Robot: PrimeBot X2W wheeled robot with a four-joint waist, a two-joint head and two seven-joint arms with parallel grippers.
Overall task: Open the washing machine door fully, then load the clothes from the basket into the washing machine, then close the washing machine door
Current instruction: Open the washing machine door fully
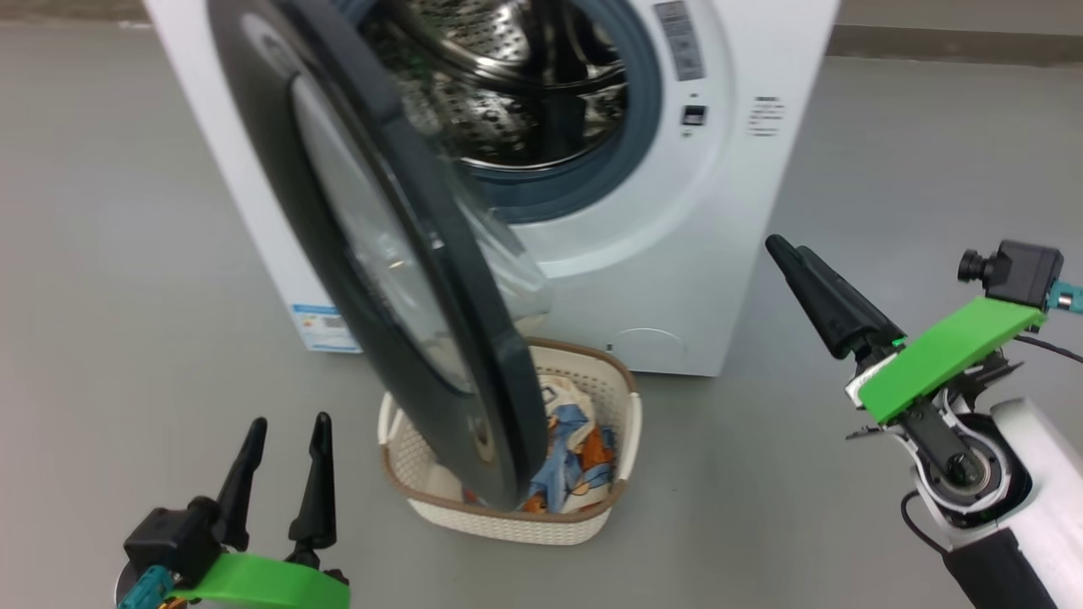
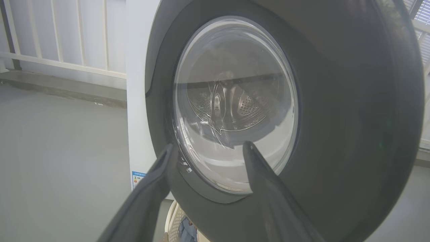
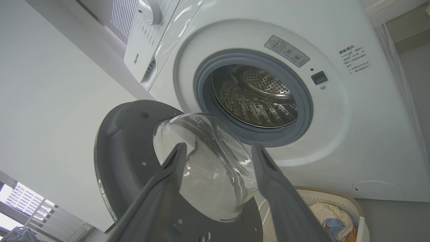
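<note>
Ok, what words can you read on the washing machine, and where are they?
"Hisense": on the washer's control panel.
Grey label above the drum: too small to read.
Printed lines on the front, right of the drum: too small to read.
Blue sticker low on the washer: blurred, can't be read.

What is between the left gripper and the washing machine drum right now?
The half-open washing machine door: in the left wrist view the left gripper faces its outer side, and the drum shows through its glass.
</note>
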